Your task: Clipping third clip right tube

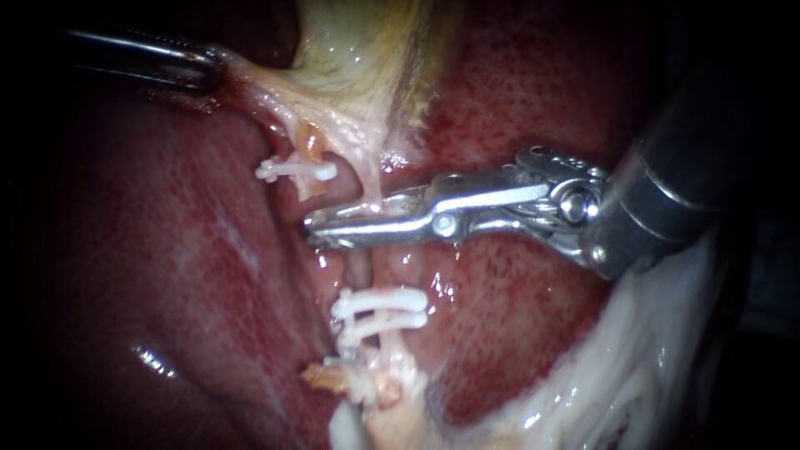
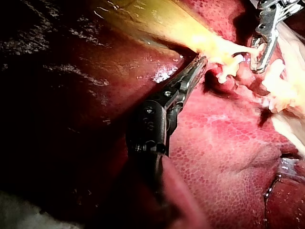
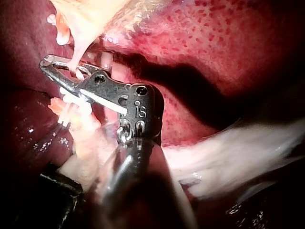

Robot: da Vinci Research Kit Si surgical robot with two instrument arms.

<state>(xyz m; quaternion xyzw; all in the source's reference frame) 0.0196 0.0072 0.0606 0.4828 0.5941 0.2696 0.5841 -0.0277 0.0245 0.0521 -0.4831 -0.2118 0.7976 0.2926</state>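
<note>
My right instrument [image 1: 321,229] comes in from the right, and its metal jaws lie across the right tube [image 1: 360,271], nearly together with the tube pinched between them. In the right wrist view the pale strand passes through the closed loop of these jaws [image 3: 47,63]. Below them, two white clips [image 1: 379,310] sit on the same tube. Another white clip [image 1: 296,171] sits on the left tube. At the upper left, my left instrument [image 1: 204,71] is shut on pale gallbladder tissue [image 1: 350,58] and holds it taut; the left wrist view shows the same grip [image 2: 200,62].
Red liver [image 1: 167,250] surrounds the tubes on both sides. Pale whitish tissue [image 1: 633,375] lies under the right instrument's shaft at the lower right. Frayed pale tissue [image 1: 375,392] hangs below the two clips.
</note>
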